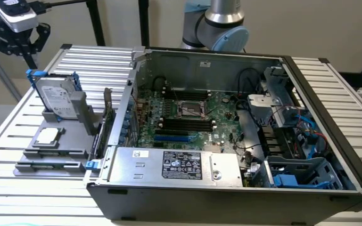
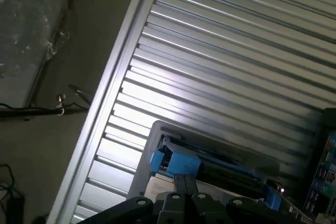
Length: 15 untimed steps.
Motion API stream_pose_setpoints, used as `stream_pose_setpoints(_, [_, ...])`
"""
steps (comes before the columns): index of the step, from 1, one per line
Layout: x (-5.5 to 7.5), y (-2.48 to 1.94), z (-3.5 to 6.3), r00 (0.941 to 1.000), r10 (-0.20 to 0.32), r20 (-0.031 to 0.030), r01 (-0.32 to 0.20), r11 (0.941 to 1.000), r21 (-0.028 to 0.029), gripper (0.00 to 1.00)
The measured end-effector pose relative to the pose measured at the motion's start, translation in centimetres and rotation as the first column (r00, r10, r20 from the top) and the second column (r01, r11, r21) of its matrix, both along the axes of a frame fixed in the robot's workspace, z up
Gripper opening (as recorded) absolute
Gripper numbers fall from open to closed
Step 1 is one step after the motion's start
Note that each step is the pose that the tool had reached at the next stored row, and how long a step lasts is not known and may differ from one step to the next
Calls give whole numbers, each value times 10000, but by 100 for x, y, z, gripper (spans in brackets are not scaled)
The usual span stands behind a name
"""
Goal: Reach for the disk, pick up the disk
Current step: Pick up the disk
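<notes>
The disk (image 1: 58, 96) stands on edge in a grey holder on the slatted table at the exterior view's left. It is silver-grey with a white label and a blue carrier around it. My gripper (image 1: 19, 51) hangs with its fingertips just above the disk's blue upper edge, touching nothing. In the wrist view the disk's blue-framed upper edge (image 2: 176, 162) lies just beyond my gripper (image 2: 184, 179), whose two fingers rest side by side, shut on nothing.
A grey fixture (image 1: 36, 157) in front of the disk carries a small square silver chip (image 1: 47, 136). The open computer case (image 1: 332, 117) fills the exterior view's middle and right, with a silver power supply box (image 1: 181, 165) at its front. The bare slatted table (image 2: 236, 51) extends past the disk, with a floor drop beyond its edge.
</notes>
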<state>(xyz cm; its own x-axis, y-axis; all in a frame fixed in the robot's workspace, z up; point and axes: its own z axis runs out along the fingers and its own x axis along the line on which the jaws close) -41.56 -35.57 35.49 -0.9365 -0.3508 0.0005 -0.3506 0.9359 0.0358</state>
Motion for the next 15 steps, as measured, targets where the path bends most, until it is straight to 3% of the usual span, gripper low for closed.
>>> stream_pose_setpoints(3, [0, 0, 0, 9985, 545, 0, -545, 9985, 0, 11])
stream_pose_setpoints(7, [0, 0, 0, 9919, 1272, -1, -1272, 9919, 0, 11])
stream_pose_setpoints(11, [0, 0, -1, 9800, 1988, 0, -1988, 9800, 0, 11])
stream_pose_setpoints(15, [0, 0, -3, 9631, 2692, 0, -2692, 9631, 0, 11])
